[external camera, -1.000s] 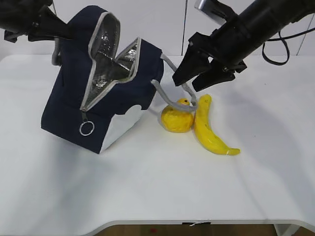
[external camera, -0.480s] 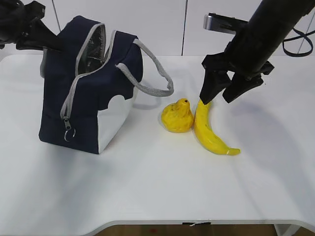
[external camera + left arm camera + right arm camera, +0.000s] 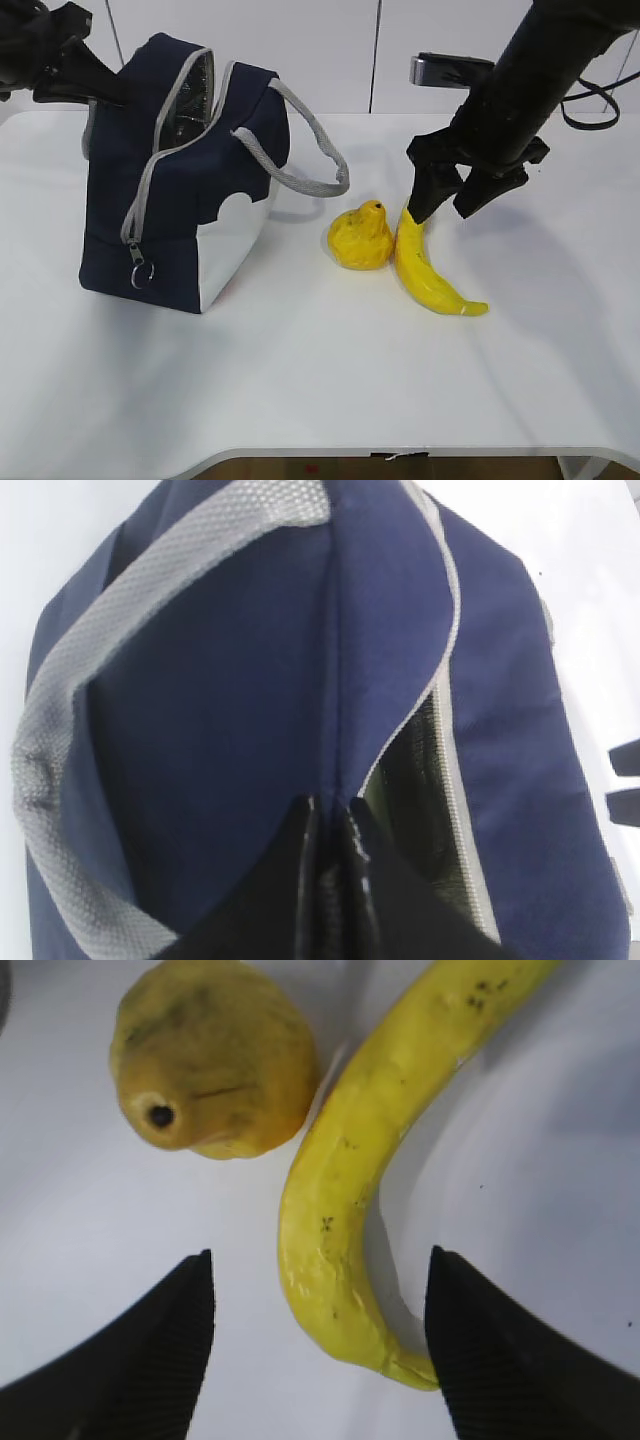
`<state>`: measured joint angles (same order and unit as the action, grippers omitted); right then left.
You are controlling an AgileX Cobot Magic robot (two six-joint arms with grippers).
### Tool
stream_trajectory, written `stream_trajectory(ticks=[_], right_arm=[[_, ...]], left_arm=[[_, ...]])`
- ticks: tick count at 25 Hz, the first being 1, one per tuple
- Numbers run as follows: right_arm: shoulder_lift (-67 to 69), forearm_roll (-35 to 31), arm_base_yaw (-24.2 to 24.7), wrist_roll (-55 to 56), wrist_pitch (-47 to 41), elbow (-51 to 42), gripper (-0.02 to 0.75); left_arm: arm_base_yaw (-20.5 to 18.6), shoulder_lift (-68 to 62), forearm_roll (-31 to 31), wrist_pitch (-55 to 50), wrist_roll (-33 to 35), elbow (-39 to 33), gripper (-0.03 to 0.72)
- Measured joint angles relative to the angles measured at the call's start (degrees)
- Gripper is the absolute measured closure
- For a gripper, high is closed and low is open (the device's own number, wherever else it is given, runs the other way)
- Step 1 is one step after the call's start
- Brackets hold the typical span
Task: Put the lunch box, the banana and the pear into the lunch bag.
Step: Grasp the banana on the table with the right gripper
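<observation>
Lunch bag (image 3: 180, 180) stands at the left of the white counter (image 3: 320, 380), navy with a white lower panel, its zipper open along the top and the dark lining showing. The left gripper (image 3: 330, 825) has its fingers pinched narrow on a fold of the bag's fabric at the top seam, holding the mouth up. A grey handle (image 3: 300, 150) loops out toward the middle. Just right of it sits the pear (image 3: 362, 238), stem end up, touching or nearly touching the banana (image 3: 430, 270), which curves away toward the near right. The right gripper (image 3: 445, 195) hovers over the banana's far end with its fingers wide; in the wrist view one finger is on each side of the fruit's tip, apart from it. The lunch box is not in sight; whether it is already inside I cannot tell. The step in hand looks like picking the banana: next comes lowering and closing across its width, without nudging the pear
</observation>
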<state>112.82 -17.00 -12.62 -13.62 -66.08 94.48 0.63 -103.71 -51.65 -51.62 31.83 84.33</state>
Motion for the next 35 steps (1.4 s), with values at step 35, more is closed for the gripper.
stream_trajectory(ticks=[35], right_arm=[[10.36, -3.77, 0.0, 0.06, 6.08, 0.0, 0.213]], left_arm=[[0.0, 0.0, 0.0, 0.0, -0.09, 0.0, 0.678]])
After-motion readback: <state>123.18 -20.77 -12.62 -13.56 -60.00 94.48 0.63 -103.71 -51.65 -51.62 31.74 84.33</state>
